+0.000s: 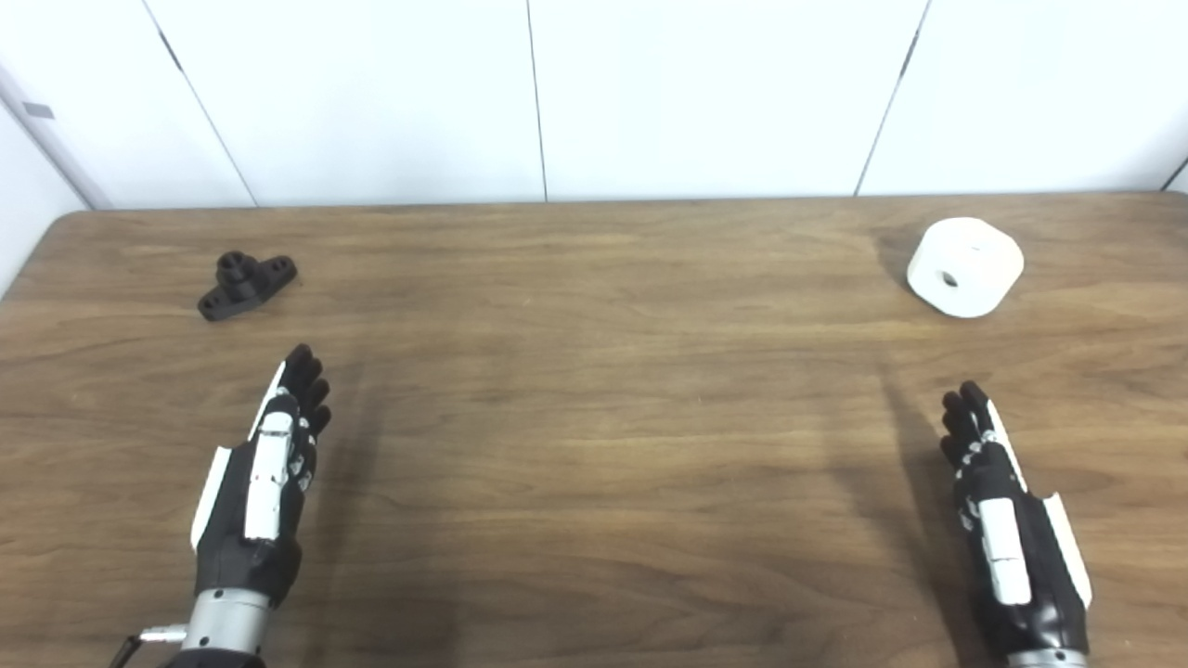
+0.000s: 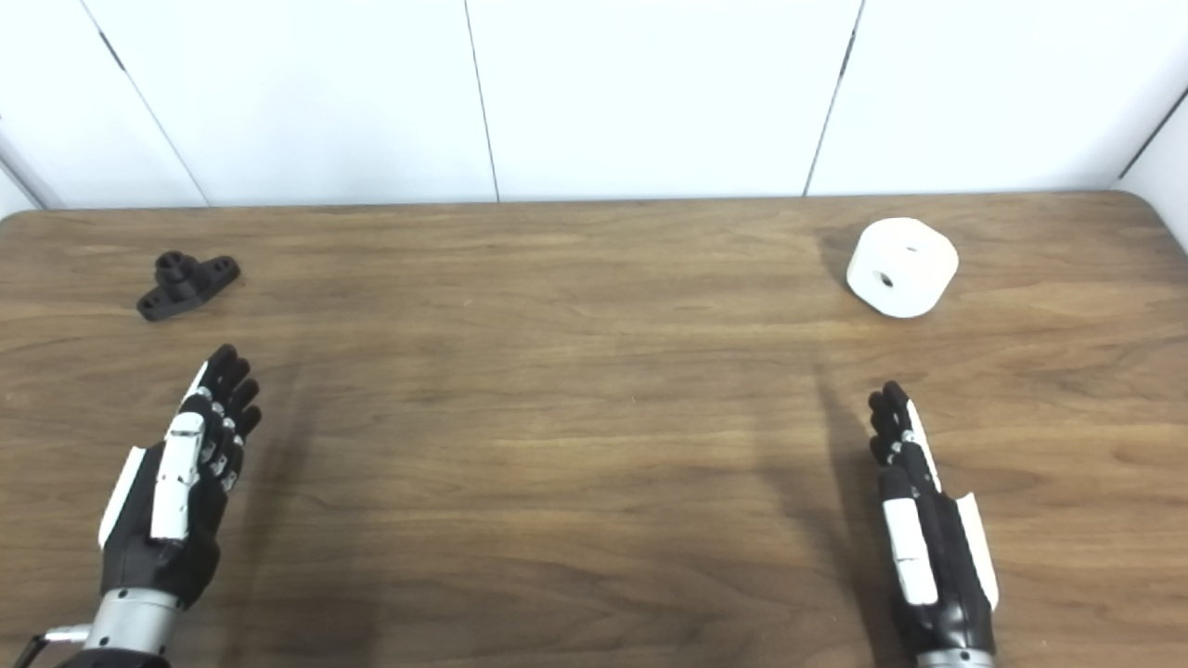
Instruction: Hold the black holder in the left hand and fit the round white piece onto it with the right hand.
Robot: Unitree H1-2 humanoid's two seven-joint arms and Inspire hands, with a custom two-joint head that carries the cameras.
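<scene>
We see a wide wooden table (image 1: 594, 445) backed by white wall panels (image 1: 705, 93). Our left hand (image 1: 264, 482) hangs over the near left of the table, fingers stretched out straight and close together, holding and touching nothing. Our right hand (image 1: 1007, 515) mirrors it at the near right, likewise flat, extended and empty. The round white piece (image 1: 965, 266) lies at the far right, well beyond the right hand, a small hole in its side facing us. The black holder (image 1: 246, 285) sits at the far left, just beyond the left fingertips and apart from them.
</scene>
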